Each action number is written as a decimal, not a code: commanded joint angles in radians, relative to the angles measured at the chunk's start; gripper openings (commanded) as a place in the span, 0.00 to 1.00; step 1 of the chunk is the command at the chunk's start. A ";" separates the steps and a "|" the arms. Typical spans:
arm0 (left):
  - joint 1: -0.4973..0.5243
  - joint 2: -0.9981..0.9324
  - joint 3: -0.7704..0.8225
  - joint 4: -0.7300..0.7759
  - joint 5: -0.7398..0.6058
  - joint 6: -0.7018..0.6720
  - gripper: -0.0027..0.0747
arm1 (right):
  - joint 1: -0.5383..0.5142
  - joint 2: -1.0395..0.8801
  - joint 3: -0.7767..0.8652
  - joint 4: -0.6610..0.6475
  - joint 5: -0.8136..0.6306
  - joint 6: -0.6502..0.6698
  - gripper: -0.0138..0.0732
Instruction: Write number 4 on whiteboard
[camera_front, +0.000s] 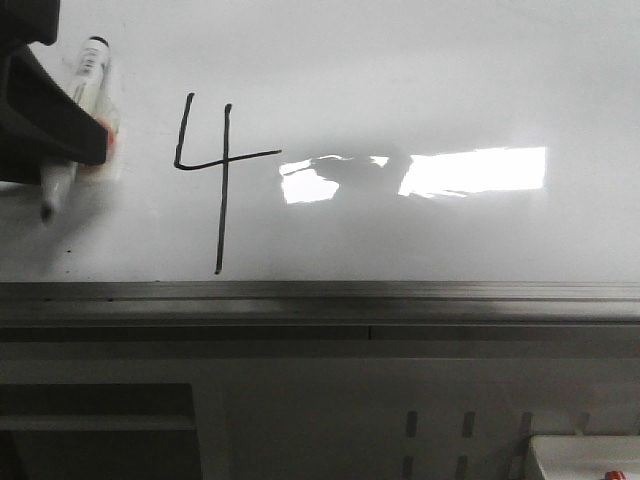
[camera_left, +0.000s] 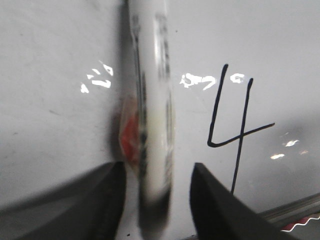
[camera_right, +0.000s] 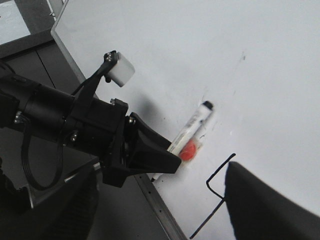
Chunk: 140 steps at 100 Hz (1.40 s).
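Ink is down: the 4 (camera_front: 214, 170) stands complete on the whiteboard (camera_front: 420, 80), open-topped with a long stem ending just above the grey rail (camera_front: 320, 292). The left claw (camera_front: 85, 140) has opened around a marker (camera_front: 78, 110) just beside the digit, on its left. The marker lies nearly flat along the board, its tip pointing toward the rail, probably drawn aside so the stroke stays unsmeared. The right claw (camera_right: 155, 200) hangs spread and empty, well apart from the marker. Writing looks done; only withdrawal seems left.
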 joint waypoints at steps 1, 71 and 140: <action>0.001 -0.013 -0.033 -0.016 -0.060 -0.006 0.69 | -0.008 -0.030 -0.029 0.011 -0.062 -0.014 0.70; 0.001 -0.714 0.069 0.294 -0.053 0.001 0.01 | -0.008 -0.439 0.303 -0.074 -0.274 -0.014 0.09; 0.001 -1.047 0.299 0.321 -0.056 0.001 0.01 | -0.008 -0.891 0.685 -0.070 -0.256 -0.014 0.08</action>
